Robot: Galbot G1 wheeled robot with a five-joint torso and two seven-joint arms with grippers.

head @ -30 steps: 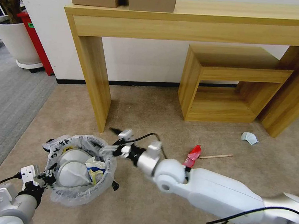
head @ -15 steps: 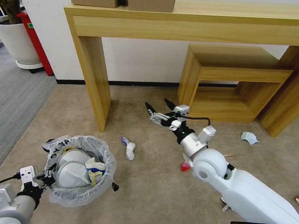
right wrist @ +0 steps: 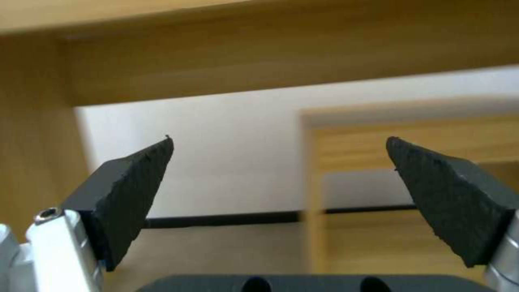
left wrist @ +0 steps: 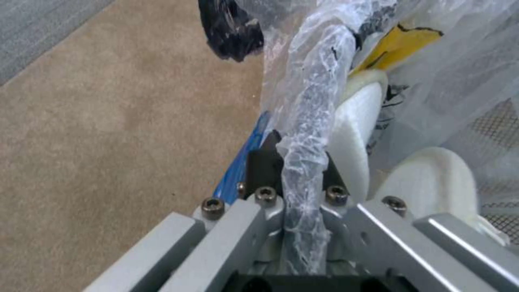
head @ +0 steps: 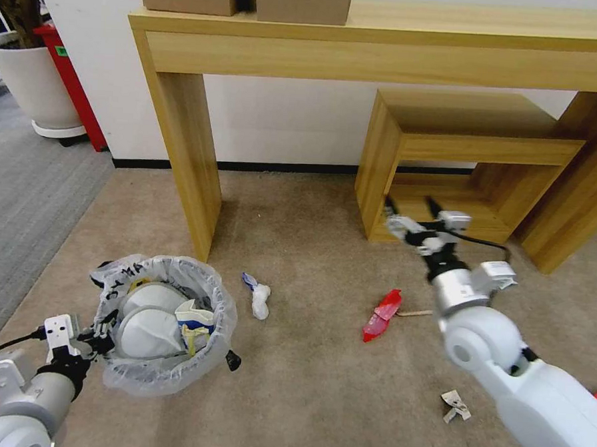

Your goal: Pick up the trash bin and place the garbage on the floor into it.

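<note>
trash bin (head: 166, 330) rim pinched by left gripper (left wrist: 294, 162), right gripper (right wrist: 278, 182) spread

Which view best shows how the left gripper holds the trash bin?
The left wrist view: the left gripper is shut on the bag-wrapped rim of the trash bin, black fingers either side. The head view shows the whole bin with that gripper at its edge. The right wrist view faces the wooden furniture.
</note>
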